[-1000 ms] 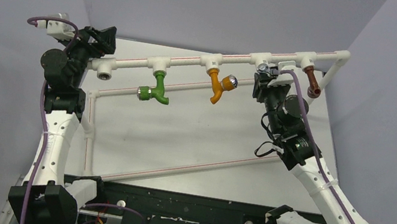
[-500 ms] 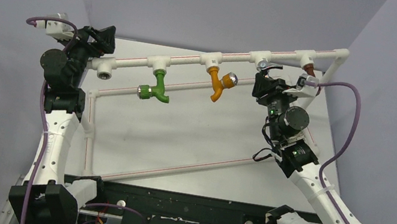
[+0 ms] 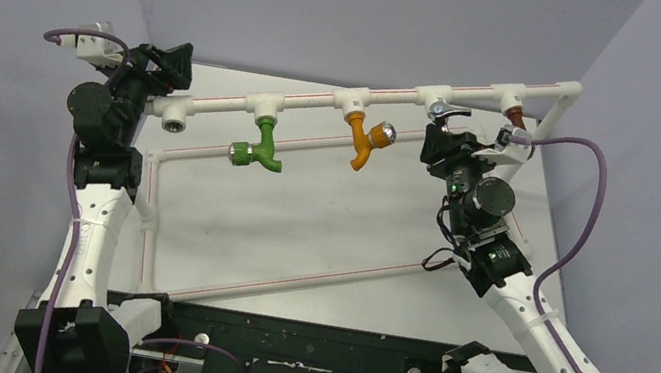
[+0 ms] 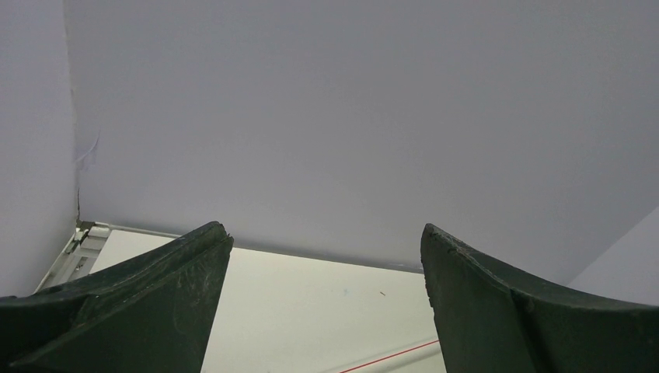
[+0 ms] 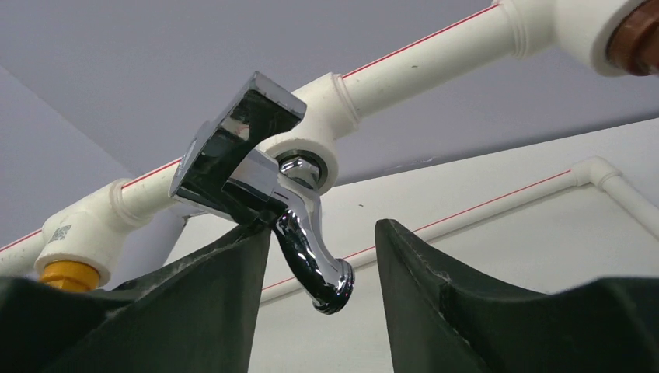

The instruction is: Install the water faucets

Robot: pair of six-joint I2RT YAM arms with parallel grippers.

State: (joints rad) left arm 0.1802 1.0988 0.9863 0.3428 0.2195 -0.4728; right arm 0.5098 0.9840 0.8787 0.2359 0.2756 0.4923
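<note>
The chrome faucet (image 3: 440, 111) sits in a tee of the white upper pipe (image 3: 310, 104). In the right wrist view its lever sticks up and out to the left and its bent spout (image 5: 307, 241) hangs down from the tee. My right gripper (image 3: 442, 146) is just below it. Its jaws are open around the spout (image 5: 322, 228); the spout hangs between the fingers, with a gap to the right one. My left gripper (image 3: 172, 66) is open and empty (image 4: 326, 237), above the pipe's left end and facing the back wall.
A green tap (image 3: 257, 149), an orange tap (image 3: 362, 141) and a brown tap (image 3: 517, 125) hang from other tees. An open tee sits near the pipe's left end. A lower white pipe loop (image 3: 149, 217) lies on the table. Grey walls enclose three sides.
My right wrist has turned at the chrome faucet and its purple cable has swung out to the right. In the last half second little moved. The left arm is still.
</note>
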